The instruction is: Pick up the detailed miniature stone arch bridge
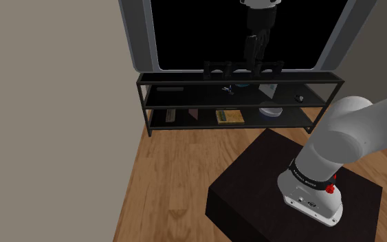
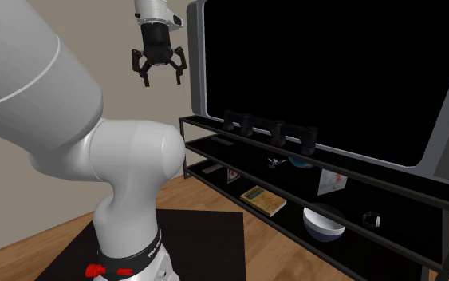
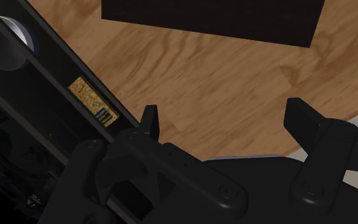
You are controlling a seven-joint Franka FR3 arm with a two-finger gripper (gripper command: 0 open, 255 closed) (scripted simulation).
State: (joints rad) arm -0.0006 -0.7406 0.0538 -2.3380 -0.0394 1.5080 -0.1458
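1. Overhead: gripper [image 2: 160,78], upper left of the second exterior view, fingers [image 3: 304,121] spread well apart, clasping nothing.
2. Arch bridge [image 2: 270,130]: dark, rests on the top tier of the black shelf unit [image 1: 178,78], at mid-frame, before a large black area; sits lower than the gripper, apart from it.
3. Shoulder view: upper centre, gripper directly over the arch bridge in the frame.
4. Lower tiers: book [image 2: 263,201], bowl [image 2: 324,223].
5. Wrist view: wood floor [image 3: 222,76], dark stand [image 3: 212,19] beyond the fingers.
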